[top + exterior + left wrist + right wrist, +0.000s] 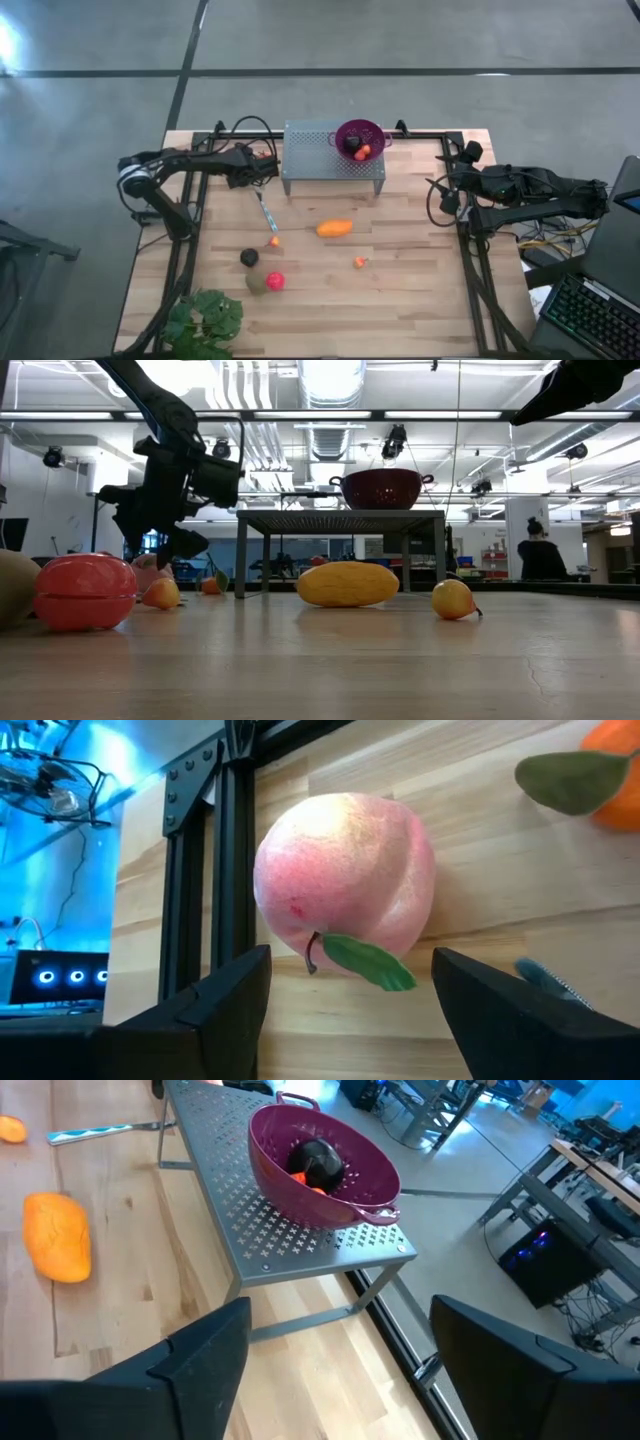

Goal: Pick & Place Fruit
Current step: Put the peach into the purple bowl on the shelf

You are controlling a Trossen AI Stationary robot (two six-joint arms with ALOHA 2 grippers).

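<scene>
left gripper (350, 1010) hangs with fingers spread either side of the pink peach (345, 880) on the table left of the grey rack (333, 158), apparently lined up to grasp; right gripper (340, 1370), spread and empty, sits right of the rack bearing the purple bowl (347, 132) of fruit.

I see a grey perforated metal stand (333, 150) at the table's far edge; on its right end sits the purple bowl (360, 136); a leafy green plant (204, 322) lies well away from the stand, at the near left corner; a metal utensil (265, 212) lies just left of the stand's front; a person (541, 552) stands in the room beyond the stand.
</scene>
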